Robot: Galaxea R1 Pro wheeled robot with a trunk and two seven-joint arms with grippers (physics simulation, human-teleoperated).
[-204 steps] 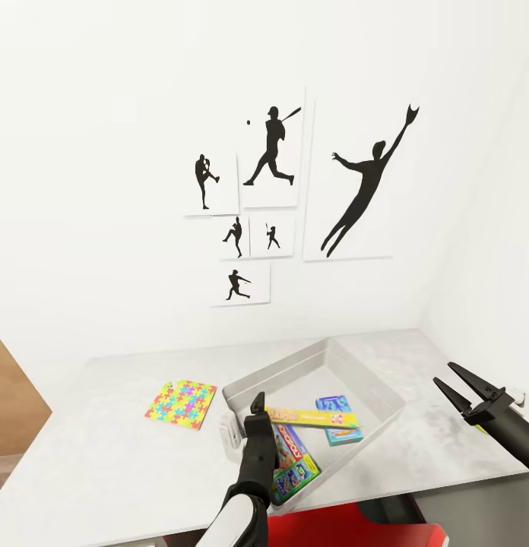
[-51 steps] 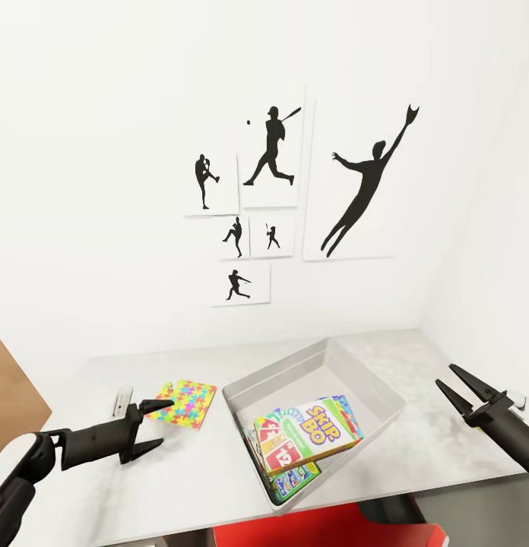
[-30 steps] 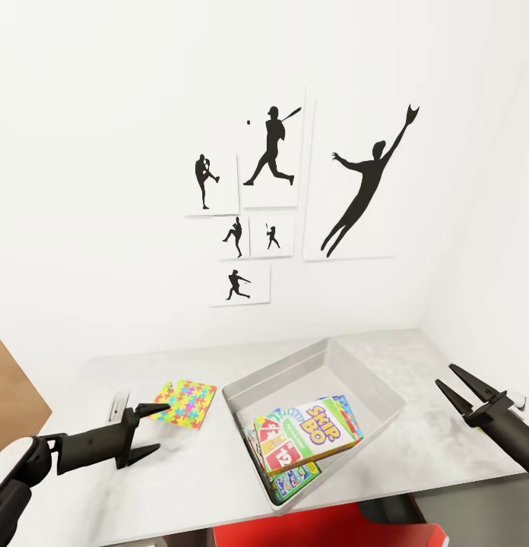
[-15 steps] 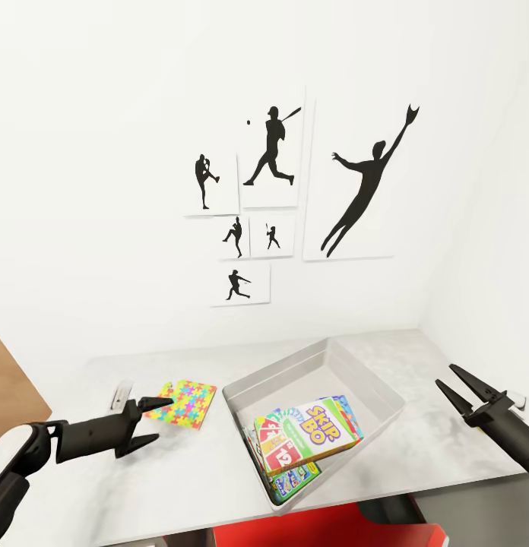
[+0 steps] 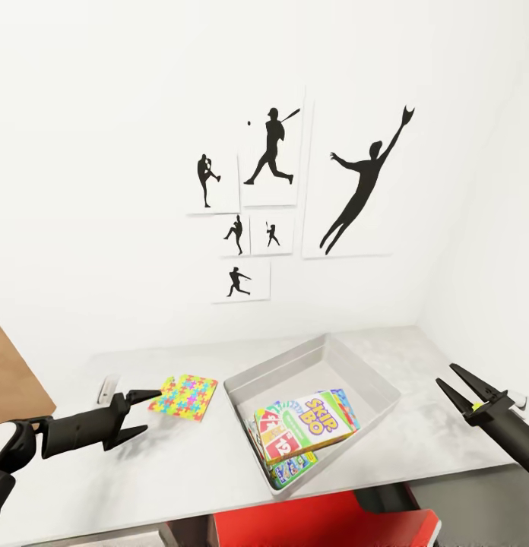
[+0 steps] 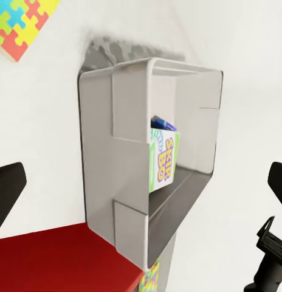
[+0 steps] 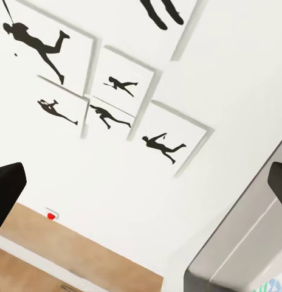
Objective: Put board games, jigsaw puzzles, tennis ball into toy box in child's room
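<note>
Your left end effector (image 5: 140,414) hovers low over the counter (image 5: 181,463) in the head view, fingers spread and empty, its upper tip just beside the near corner of the jigsaw puzzle (image 5: 184,394). That low, flat approach suits a thin square lying flush on the surface; you will likely need to slide a finger under an edge. To the puzzle's right sits the toy box (image 5: 371,376), already holding the Skip-Bo box (image 5: 304,424) stacked on other game boxes, so the board games look done. Your right end effector (image 5: 464,390) waits at the counter's right end, also spread and empty, well apart from the bin, clear of the left arm's path. Silhouette prints (image 5: 270,148) hang on the wall behind.

Through the left wrist view, the toy box (image 6: 101,140) lies ahead with the Skip-Bo box (image 6: 163,159) leaning inside and a puzzle corner (image 6: 22,24) at the frame edge; both dark fingertips (image 6: 6,188) stand wide.

Through the right wrist view, you are aimed at the wall prints (image 7: 120,85) with the bin's rim (image 7: 238,249) at one corner. I cannot see the tennis ball or a second puzzle.
</note>
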